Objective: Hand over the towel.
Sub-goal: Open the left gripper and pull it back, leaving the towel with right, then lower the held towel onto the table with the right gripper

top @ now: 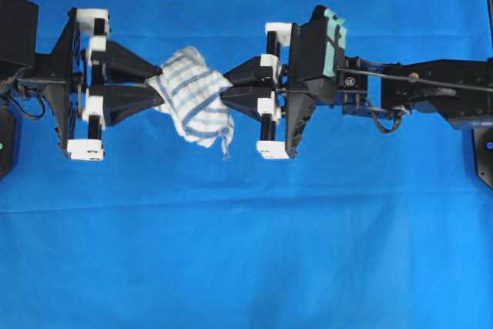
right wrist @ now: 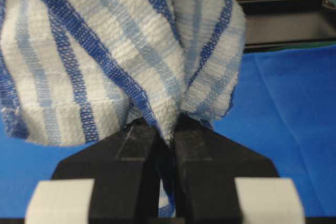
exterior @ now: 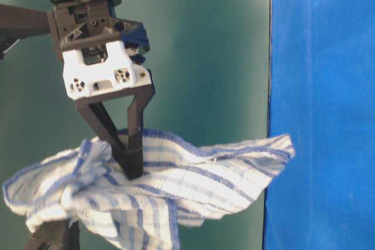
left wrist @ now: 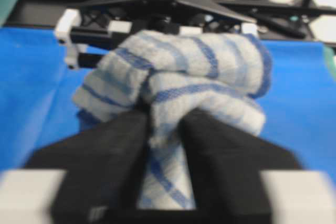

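A big blue sheet (top: 246,252) is spread flat underneath. The towel (top: 192,102) is held up in the air between two grippers. It is pinched tight by the right gripper (top: 225,87), while the left gripper (top: 154,86) is parted a little around its other end

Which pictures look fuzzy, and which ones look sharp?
Left wrist view: the towel and the left gripper are blurry. Right wrist view: the towel's weave is crisp, the right gripper slightly soft. Overhead view: sharp, evenly lit over the blue sheet. Table-level view: fairly sharp.
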Action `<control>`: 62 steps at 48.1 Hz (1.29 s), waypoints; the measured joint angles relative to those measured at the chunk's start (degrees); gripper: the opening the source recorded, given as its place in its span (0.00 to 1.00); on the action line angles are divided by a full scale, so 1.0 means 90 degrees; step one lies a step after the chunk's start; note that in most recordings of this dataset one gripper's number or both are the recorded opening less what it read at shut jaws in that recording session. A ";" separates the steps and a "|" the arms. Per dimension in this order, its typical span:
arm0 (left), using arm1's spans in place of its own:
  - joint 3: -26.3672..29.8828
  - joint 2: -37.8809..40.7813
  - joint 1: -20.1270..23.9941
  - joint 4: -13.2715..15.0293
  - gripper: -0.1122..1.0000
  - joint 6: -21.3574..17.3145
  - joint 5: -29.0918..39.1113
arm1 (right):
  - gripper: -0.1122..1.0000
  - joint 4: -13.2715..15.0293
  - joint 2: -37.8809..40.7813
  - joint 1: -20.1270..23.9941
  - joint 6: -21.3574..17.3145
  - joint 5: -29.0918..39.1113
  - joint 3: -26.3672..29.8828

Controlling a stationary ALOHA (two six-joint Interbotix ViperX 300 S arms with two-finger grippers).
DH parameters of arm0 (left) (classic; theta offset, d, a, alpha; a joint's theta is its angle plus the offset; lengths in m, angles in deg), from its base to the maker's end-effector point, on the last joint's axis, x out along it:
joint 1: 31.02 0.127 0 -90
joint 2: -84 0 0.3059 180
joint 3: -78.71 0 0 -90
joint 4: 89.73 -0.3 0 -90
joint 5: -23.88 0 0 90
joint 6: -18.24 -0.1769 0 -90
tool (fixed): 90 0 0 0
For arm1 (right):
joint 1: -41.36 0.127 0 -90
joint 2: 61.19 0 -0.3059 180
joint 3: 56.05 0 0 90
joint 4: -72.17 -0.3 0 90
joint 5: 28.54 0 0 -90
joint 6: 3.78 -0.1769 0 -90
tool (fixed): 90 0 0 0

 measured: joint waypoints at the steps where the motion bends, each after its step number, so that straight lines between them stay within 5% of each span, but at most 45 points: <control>1: 0.0000 0.0000 0.0010 0.0000 0.49 0.0020 -0.0020 | 0.14 0.0000 -0.0029 0.0000 0.0010 0.0000 -0.0039; 7: 0.0000 -0.0010 0.0029 -0.0010 0.81 0.0020 -0.0127 | 0.14 0.0000 -0.0312 0.0000 0.0000 0.0010 -0.0273; 11: -0.0010 -0.0059 0.0029 0.0000 0.91 0.0010 -0.0127 | 0.14 0.0000 -0.0576 0.0000 0.0010 0.0010 -0.0488; 34: -0.0557 -0.1162 0.0029 0.0000 0.91 0.0000 0.0020 | 0.14 0.0000 -0.2725 0.0000 0.0029 0.0205 -0.2031; 52: -0.0596 -0.1182 0.0029 0.0000 0.91 0.0000 0.0020 | 0.14 0.0000 -0.2510 0.0000 0.0010 0.0303 -0.1973; 62: -0.0596 -0.1172 0.0029 0.0000 0.91 0.0000 0.0020 | 0.14 -0.0010 -0.1895 -0.0293 0.0000 0.1299 -0.1436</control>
